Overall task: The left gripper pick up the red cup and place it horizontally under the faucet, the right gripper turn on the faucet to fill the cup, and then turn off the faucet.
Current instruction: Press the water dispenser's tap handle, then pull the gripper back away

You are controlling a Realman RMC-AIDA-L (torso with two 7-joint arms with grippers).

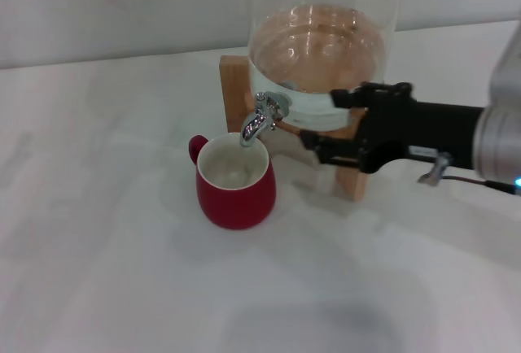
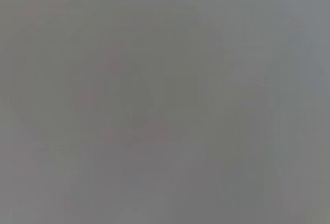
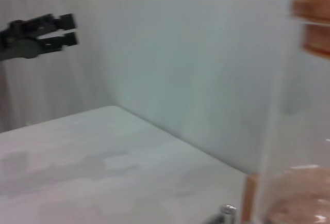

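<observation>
I've got the red cup standing upright on the white table, its cream inside facing up and its small handle turned toward the far left. It sits directly under the spout of the faucet, the rim just below the chrome tip, not touching as far as I can see. The faucet is fitted to the clear dispenser jar, which holds water and rests on a wooden stand.

My right pincer comes in from the right, level with the faucet. Its two black fingers are spread, one up against the glass, the other lower in front of the stand, and the tips end just beside the faucet without closing on the lever. Whether a tip touches the chrome I can't tell.

The right wrist view looks along the table toward the pale back wall, with the jar's glass and orange lid close by and a sliver of chrome low down. Far off in that view is my left pincer, held high above the table, well apart from the cup, fingers spread wide with nothing between them.

The left wrist view is a grey blur; I can make out nothing there.
</observation>
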